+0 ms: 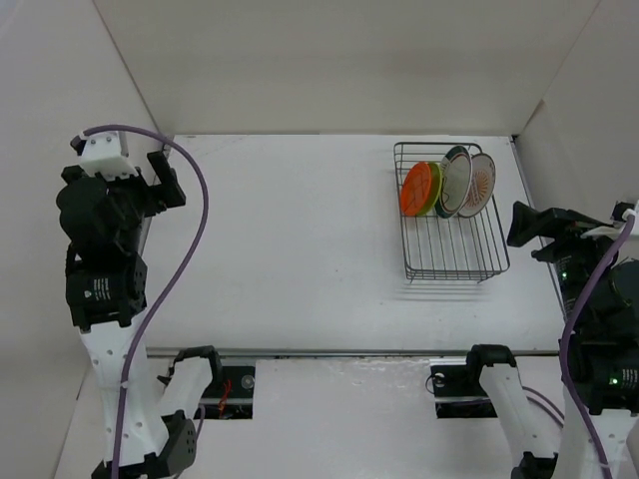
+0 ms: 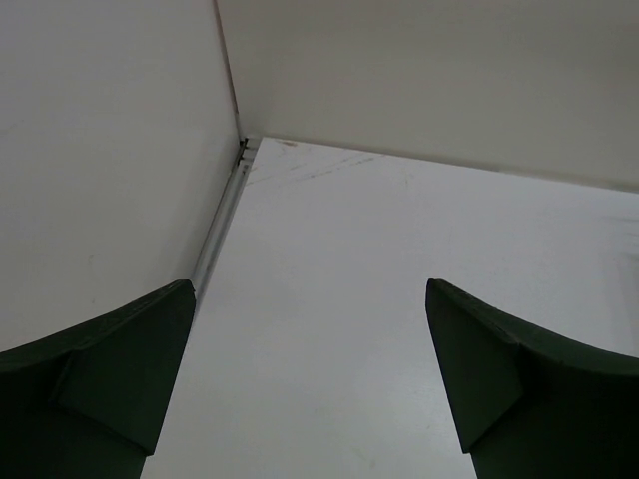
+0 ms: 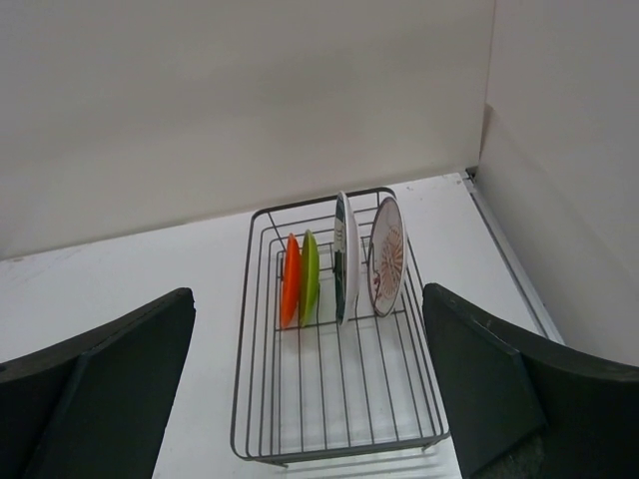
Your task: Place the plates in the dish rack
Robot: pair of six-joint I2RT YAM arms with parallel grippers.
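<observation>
Four plates (image 1: 454, 185) on edge in dish rack (image 1: 454, 249), overlapping; lime green plate (image 1: 436, 190) mostly hidden; left tool (image 2: 308, 289), right tool (image 3: 308, 291) wide, empty.

The dish rack (image 3: 339, 399) is black. The orange plate (image 3: 290, 281) and lime plate (image 3: 311, 275) are plain; the dark-rimmed plate (image 3: 344, 257) and sunburst plate (image 3: 386, 256) are white.

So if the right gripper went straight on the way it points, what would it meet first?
That can't be told: the rack shows centred in the view of the open right gripper, with the plates further back, but depth is unclear, and so are the gripper's height and the exact line it points along.
</observation>
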